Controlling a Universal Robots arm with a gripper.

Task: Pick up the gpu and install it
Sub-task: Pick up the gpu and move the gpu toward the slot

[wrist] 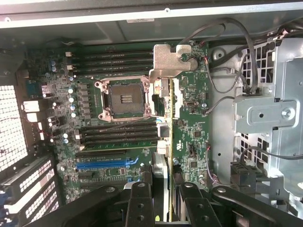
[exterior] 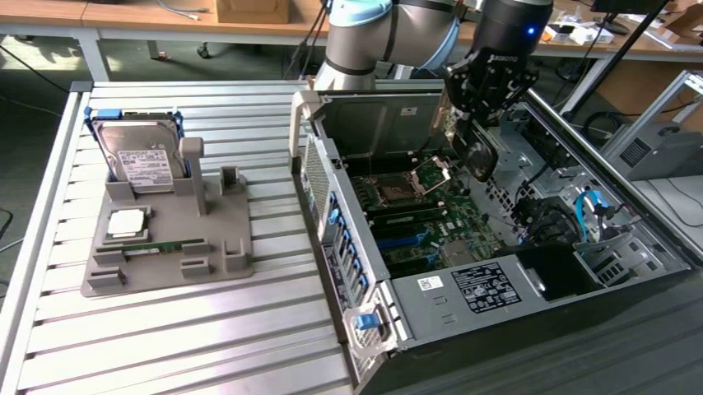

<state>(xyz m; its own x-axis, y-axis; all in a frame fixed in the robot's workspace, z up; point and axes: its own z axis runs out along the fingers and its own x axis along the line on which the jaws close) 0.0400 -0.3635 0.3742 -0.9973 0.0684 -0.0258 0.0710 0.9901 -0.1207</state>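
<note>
The gpu [exterior: 480, 156] hangs on edge inside the open computer case [exterior: 439, 309], above the motherboard [exterior: 423, 222]. My gripper [exterior: 483, 111] is shut on its upper edge. In the wrist view the gpu [wrist: 162, 163] appears as a thin edge-on strip running between my two black fingers [wrist: 141, 205], with its metal end bracket [wrist: 171, 59] at the far end. It hovers over the board beside the cpu socket [wrist: 124, 98], apart from the blue slot [wrist: 102, 165].
On the exterior view's left a grey holder [exterior: 165, 263] carries a silver hard drive [exterior: 143, 160], a cpu chip [exterior: 127, 222] and a green memory stick [exterior: 154, 245]. Cables [wrist: 227, 85] and a metal drive cage [wrist: 270, 109] crowd the case beside the board.
</note>
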